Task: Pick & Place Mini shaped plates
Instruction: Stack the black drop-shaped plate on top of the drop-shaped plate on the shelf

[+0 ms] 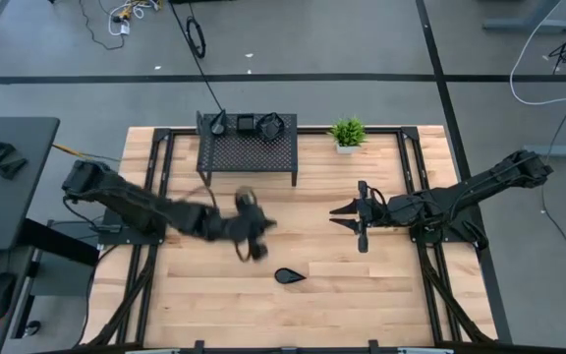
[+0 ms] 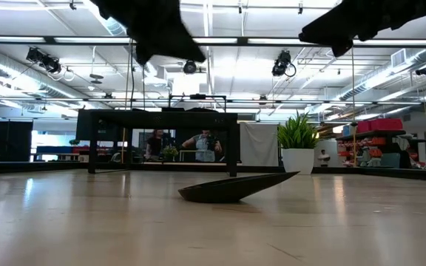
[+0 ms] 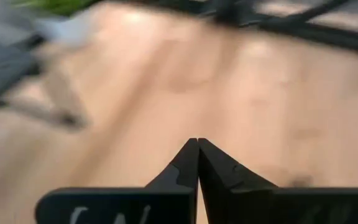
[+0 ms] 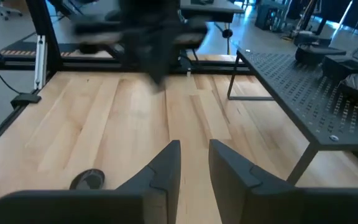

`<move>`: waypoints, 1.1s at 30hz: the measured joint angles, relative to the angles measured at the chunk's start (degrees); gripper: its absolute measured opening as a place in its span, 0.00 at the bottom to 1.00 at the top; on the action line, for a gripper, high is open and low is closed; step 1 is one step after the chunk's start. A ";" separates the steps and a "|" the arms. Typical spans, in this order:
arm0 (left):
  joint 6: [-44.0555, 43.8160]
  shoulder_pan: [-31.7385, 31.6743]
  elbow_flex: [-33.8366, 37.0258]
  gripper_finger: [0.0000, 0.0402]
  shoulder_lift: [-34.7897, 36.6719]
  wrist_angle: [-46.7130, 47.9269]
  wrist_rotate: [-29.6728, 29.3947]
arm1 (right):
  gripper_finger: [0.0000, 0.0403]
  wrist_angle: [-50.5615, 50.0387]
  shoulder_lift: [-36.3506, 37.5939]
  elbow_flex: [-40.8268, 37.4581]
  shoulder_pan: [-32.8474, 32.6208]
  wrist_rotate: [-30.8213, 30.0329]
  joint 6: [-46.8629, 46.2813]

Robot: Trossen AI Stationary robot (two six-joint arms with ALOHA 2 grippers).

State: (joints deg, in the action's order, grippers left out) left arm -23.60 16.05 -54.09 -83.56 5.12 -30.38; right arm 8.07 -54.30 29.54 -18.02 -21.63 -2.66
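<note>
A single teardrop-shaped mini plate (image 1: 287, 276) lies on the bare wooden tabletop (image 1: 362, 295), toward the front edge and roughly midway between the two arms; seen from table height it rests tilted, its pointed end lifted clear of the wood. It looks glossy, thin and rigid, so I'd judge it light, slick and likely to chip if dropped, and that raised tip or thin rim seems the sensible place to pinch, since the low side sits flush to the wood. The left hand (image 1: 249, 236) is just behind and to the left of the plate, up off the wood, its fingers pressed together on nothing. The right hand (image 1: 354, 218) waits farther off to the right, fingers parted a little and empty. Behind them stands the black mesh rack (image 1: 248, 154) with a few dark dishes on its top, and a small potted plant (image 1: 347, 134) beside it. Nothing crowds the plate.
</note>
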 joint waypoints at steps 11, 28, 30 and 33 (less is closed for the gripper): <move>3.73 9.07 -5.18 0.08 -19.48 -10.85 6.63 | 0.21 5.76 0.00 0.00 0.10 0.02 0.27; 5.93 4.97 -6.33 0.28 -30.81 -13.14 17.83 | 0.21 9.47 0.00 0.00 2.84 0.02 -1.35; 6.28 4.66 -6.33 0.24 -30.83 -13.28 19.05 | 0.21 9.47 0.00 0.00 2.84 0.02 -1.34; 6.28 4.35 -6.33 0.17 -30.79 -13.71 19.41 | 0.21 9.30 0.00 0.00 2.84 0.02 -1.40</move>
State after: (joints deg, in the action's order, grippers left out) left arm -17.32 20.40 -60.42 -114.35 -8.60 -10.96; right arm 17.37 -54.30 29.54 -15.18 -21.61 -4.05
